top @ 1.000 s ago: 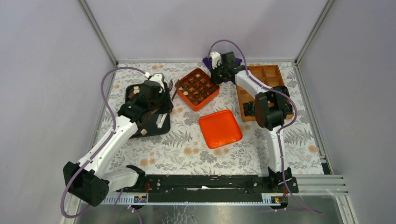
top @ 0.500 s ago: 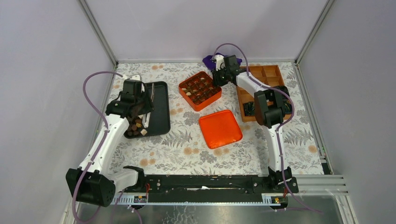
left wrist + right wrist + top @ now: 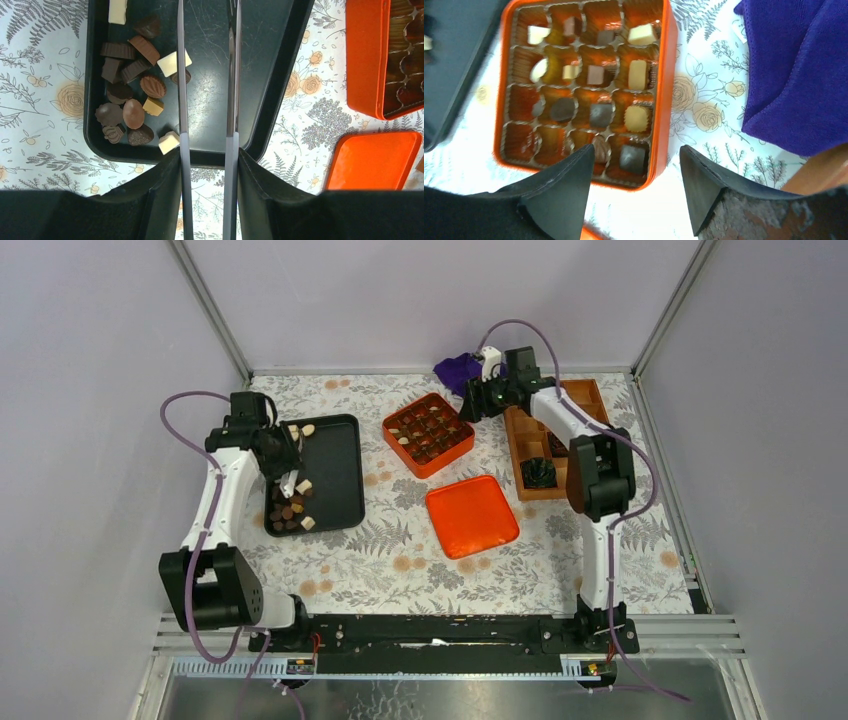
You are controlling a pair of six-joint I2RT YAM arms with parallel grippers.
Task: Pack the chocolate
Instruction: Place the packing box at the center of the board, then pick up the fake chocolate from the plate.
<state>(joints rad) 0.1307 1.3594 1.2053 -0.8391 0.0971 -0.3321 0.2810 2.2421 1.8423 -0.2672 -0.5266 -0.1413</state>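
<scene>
Loose chocolate (image 3: pixel 131 102) in dark brown, light brown and cream lies heaped at the near left of the black tray (image 3: pixel 260 105), also visible from above as chocolate (image 3: pixel 288 512). My left gripper (image 3: pixel 206 156) is shut on metal tongs (image 3: pixel 181 75). Their two blades stand apart over the tray's bare floor with nothing between them, and the left blade lies beside a cream piece. The orange box (image 3: pixel 663 95) holds several pieces in its cups. My right gripper (image 3: pixel 636 165) hangs open and empty over the box's near right corner; from above it (image 3: pixel 482 400) is at the box's far right.
An orange lid (image 3: pixel 471 516) lies in front of the orange box (image 3: pixel 427 433). A wooden compartment box (image 3: pixel 570 400) holding a dark wrapper (image 3: pixel 540 473) stands at the right. A purple cloth (image 3: pixel 794 75) lies at the back. The black tray (image 3: pixel 340 470) sits at the left.
My left arm has swung back from beside the orange box to over the black tray, tongs still held. My right gripper has opened and is still at the box's far right.
</scene>
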